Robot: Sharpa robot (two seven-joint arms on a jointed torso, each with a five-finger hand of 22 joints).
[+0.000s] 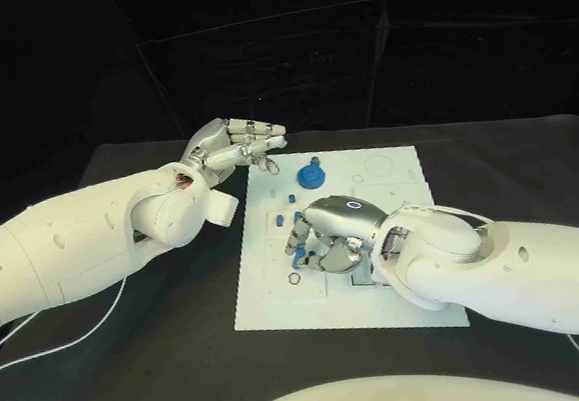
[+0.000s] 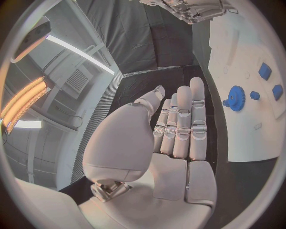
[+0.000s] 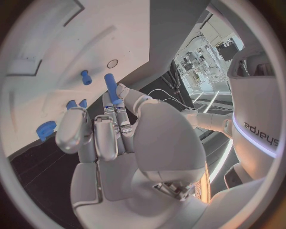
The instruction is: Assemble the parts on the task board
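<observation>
The white task board (image 1: 278,303) lies in the middle of the black table. A blue gear (image 1: 312,172) (image 2: 236,98) stands near its far edge, with small blue parts (image 1: 281,220) (image 2: 265,70) close by. My right hand (image 1: 335,232) (image 3: 113,138) hovers low over the board's middle with its fingers curled down, and its fingertips pinch a blue peg (image 3: 111,87) (image 1: 297,253). A second small blue peg (image 3: 86,77) stands on the board just beyond it. My left hand (image 1: 235,145) (image 2: 178,124) is raised at the board's far left corner, fingers stretched out, holding nothing.
A white cable (image 1: 62,339) trails over the table on the left. A round outline (image 3: 112,63) shows on the board on the near side of the held peg. Black cloth covers the table around the board, and a dark curtain closes off the back.
</observation>
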